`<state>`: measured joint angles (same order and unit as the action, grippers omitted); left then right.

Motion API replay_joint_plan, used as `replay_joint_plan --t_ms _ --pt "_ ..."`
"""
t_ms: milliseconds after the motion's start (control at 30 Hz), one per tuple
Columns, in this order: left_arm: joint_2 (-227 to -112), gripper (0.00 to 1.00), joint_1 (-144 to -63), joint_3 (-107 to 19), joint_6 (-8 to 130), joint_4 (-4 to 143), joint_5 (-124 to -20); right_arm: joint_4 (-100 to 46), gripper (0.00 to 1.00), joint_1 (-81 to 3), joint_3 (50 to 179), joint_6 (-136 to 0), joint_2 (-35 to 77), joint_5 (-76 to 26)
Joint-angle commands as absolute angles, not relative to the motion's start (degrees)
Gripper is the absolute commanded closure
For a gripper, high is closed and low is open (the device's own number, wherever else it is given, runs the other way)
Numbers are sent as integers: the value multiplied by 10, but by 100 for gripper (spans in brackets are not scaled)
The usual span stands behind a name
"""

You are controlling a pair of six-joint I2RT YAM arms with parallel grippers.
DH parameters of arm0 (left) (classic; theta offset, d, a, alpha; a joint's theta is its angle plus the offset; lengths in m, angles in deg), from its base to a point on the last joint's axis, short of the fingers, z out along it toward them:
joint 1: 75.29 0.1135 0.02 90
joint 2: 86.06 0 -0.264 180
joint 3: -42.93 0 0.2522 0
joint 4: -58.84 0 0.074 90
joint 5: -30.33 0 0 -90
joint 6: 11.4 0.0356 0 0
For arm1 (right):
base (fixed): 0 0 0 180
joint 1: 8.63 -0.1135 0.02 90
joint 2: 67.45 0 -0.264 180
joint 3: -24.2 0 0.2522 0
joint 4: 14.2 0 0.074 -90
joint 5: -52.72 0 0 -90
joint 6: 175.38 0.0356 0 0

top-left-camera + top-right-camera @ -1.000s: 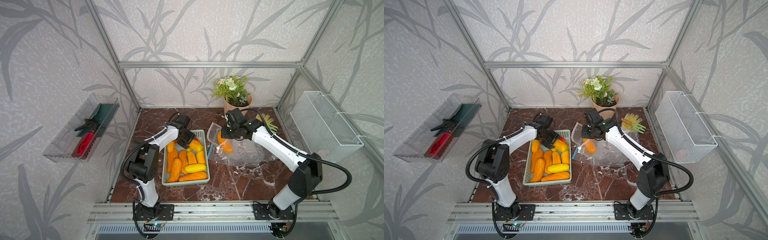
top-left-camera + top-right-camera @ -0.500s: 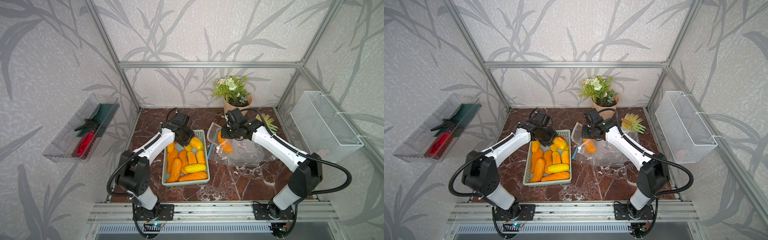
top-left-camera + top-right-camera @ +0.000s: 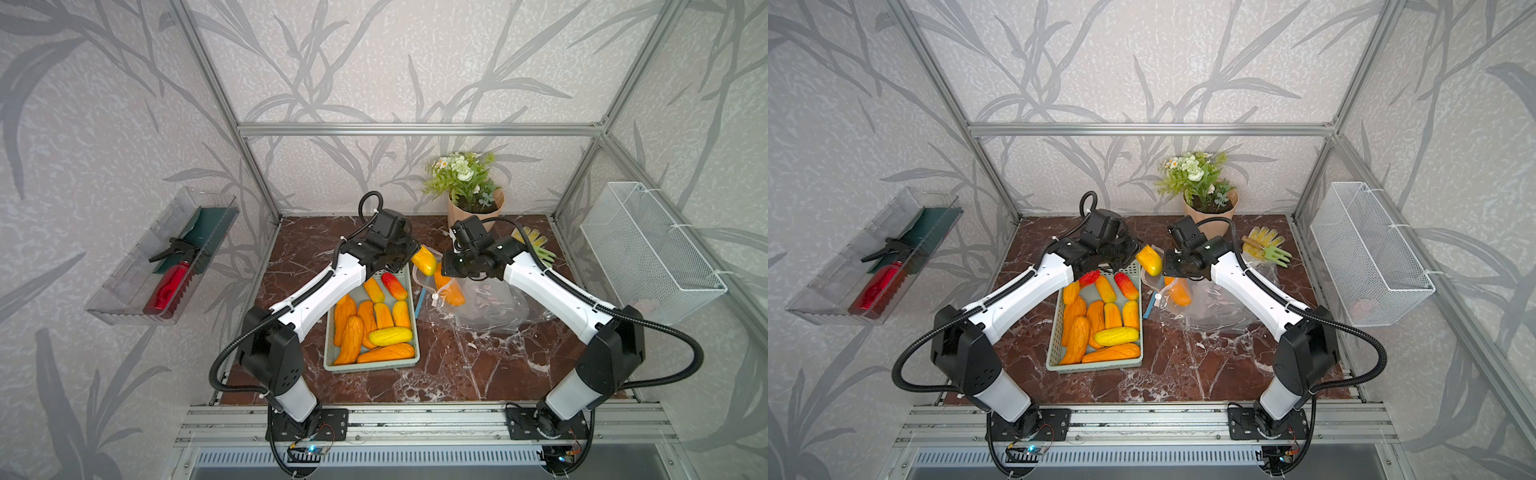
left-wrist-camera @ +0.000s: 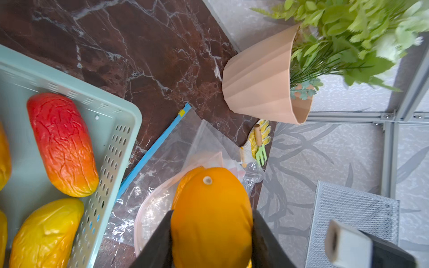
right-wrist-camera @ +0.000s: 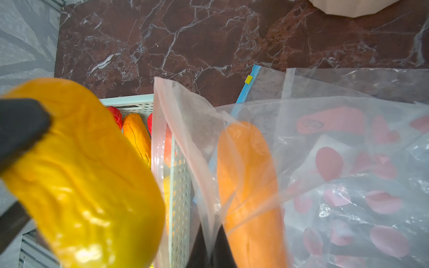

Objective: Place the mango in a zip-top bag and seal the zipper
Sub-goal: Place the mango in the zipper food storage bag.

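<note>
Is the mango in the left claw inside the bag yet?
No, the yellow mango held by the left claw hangs outside the zip-top bag, beside its lifted mouth edge.

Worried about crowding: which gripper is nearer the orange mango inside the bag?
Right. The right gripper pinches the bag beside the orange mango; the left gripper holds a yellow mango outside.

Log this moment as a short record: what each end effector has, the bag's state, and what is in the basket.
bag: large crinkly transparent plastic zip-top bag, mouth raised, one deep-orange mango inside
zipper: light-blue strip, not sealed
right end effector: shut on the bag's mouth edge
left end effector: shut on a wrinkled yellow-orange mango, in the air near the bag mouth
basket: mint-green perforated plastic basket, holds many mangoes
</note>
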<state>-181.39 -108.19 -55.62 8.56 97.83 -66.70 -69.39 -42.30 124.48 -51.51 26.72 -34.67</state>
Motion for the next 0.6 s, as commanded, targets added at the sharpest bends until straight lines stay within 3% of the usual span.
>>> replay_joint_plan --t_ms 0,300,367,467,567 --pt "-1820 85 -1093 -540 102 970 -648 -695 100 -420 1274 -497 266 -339" --pt "-1851 82 -1112 -563 120 976 -700 -693 100 -417 1294 -494 265 -334" --pt "-1861 72 -1116 -580 126 999 -724 -690 100 -416 1288 -496 263 -335" --pt "-1863 45 -1115 -611 147 1064 -732 -688 100 -415 1281 -502 258 -337" --pt "-1833 27 -1114 -616 164 1088 -712 -691 100 -412 1277 -506 254 -341"
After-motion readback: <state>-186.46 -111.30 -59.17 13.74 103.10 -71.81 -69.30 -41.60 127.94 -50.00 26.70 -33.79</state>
